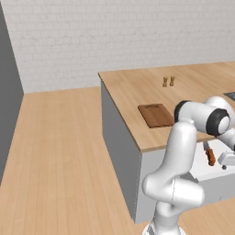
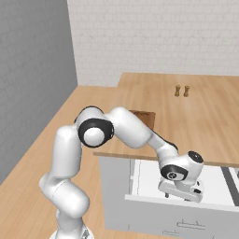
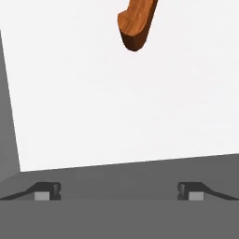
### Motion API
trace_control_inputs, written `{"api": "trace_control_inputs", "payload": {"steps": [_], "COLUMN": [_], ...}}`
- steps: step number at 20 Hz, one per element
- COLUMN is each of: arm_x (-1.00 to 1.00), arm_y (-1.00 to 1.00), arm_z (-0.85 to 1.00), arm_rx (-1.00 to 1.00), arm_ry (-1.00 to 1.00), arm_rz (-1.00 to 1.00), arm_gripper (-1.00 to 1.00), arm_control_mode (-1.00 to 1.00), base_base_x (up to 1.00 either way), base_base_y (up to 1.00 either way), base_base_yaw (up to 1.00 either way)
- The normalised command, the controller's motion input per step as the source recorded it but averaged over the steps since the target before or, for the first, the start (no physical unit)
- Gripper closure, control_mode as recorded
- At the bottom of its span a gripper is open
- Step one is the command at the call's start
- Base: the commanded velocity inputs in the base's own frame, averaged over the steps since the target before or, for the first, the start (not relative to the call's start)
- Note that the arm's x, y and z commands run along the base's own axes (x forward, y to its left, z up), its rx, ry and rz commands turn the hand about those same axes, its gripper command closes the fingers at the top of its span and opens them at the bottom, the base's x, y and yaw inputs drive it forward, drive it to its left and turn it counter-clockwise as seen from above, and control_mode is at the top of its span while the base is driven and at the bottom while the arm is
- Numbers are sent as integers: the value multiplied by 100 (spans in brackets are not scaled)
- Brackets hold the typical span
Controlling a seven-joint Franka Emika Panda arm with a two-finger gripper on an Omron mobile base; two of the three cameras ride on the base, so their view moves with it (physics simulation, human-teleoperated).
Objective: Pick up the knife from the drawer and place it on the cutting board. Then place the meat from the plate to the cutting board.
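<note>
Kitchen, wooden counter [image 1: 133, 87], open drawer [image 2: 154, 179], shakers [image 1: 168, 81]

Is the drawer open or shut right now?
Open. The drawer is pulled out from under the counter, its white inside exposed, with the knife lying in it.

No text, label, brand, number or sign can be read on anything here.

Glossy white arm [image 2: 126, 128], dark joints; fingers [image 3: 48, 190] seemingly dark grey.
</note>
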Motion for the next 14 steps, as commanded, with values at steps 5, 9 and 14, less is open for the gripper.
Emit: {"api": "trace_control_inputs", "payload": {"steps": [5,9,14], "arm_x": [-41,-63,-97], "arm_y": [0,0,-1], "arm_z": [-5,-17,-12], "arm_rx": [-4,-2,0], "arm_ry": [18,14,4], "arm_rz": [0,0,0], "arm_gripper": [-100,-100,-100], "arm_control_mode": [-100,-100,-100], "base_base_x": [0,0,0], "base_base_y": [0,0,0], "base_base_yaw": [0,0,0]}}
